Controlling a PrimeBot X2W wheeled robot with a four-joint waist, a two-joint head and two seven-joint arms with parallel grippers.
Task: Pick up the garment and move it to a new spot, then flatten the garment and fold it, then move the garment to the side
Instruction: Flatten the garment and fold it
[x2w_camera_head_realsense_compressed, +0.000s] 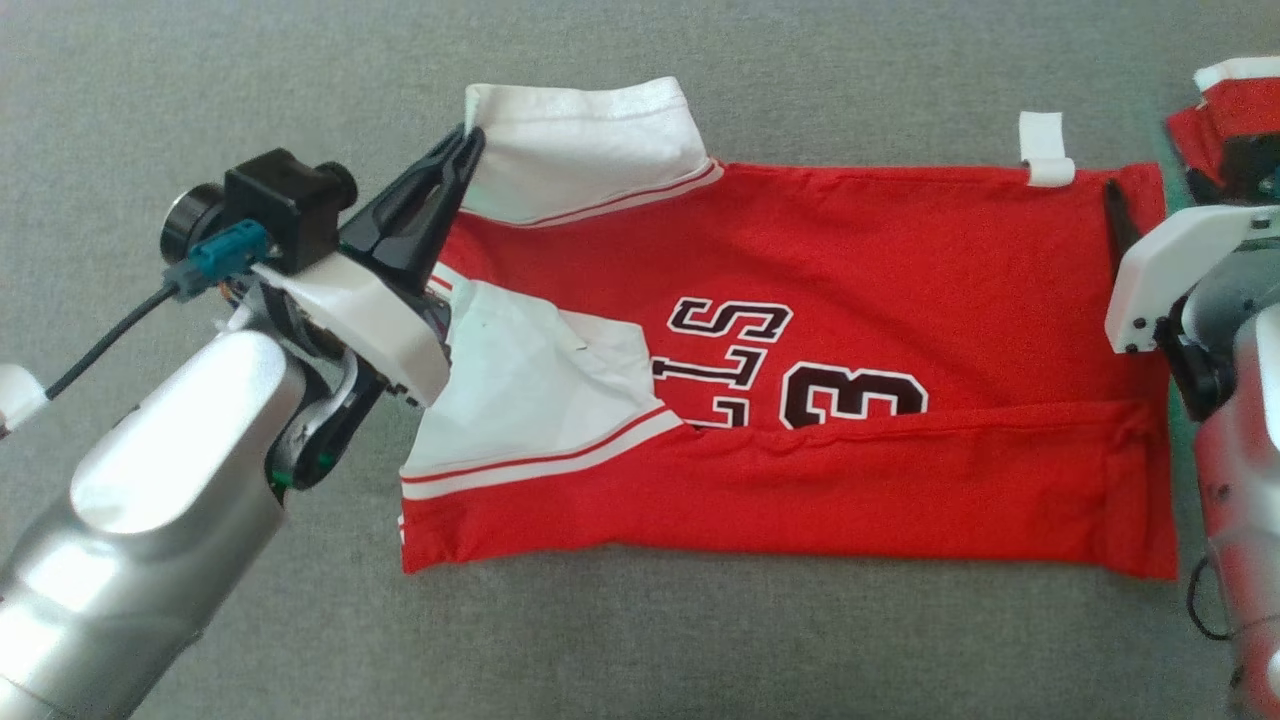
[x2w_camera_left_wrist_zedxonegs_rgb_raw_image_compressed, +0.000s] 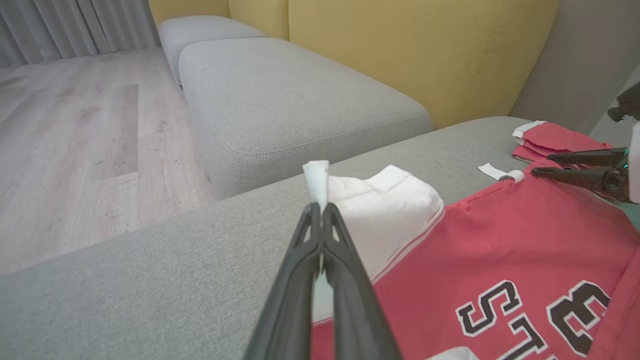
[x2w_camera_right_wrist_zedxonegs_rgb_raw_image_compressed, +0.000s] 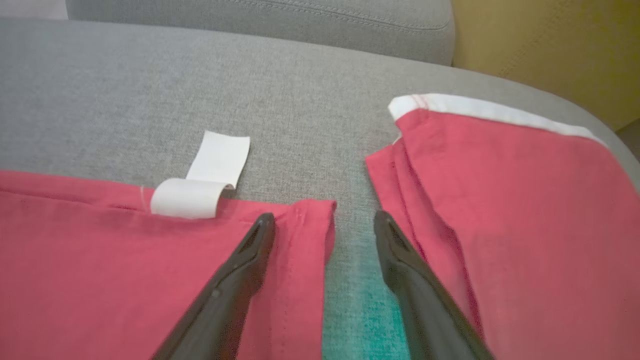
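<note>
Partly legible, red garment (x2w_camera_head_realsense_compressed: 850, 260), "LS", "3"

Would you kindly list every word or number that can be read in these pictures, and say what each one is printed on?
"LLS": black, white-edged letters on the red jersey; the first is half covered, the rest hidden under the folded-over red side.
"3": large digit beside them, partly covered by a fold.
White tag at the jersey's edge: no print visible.
</note>
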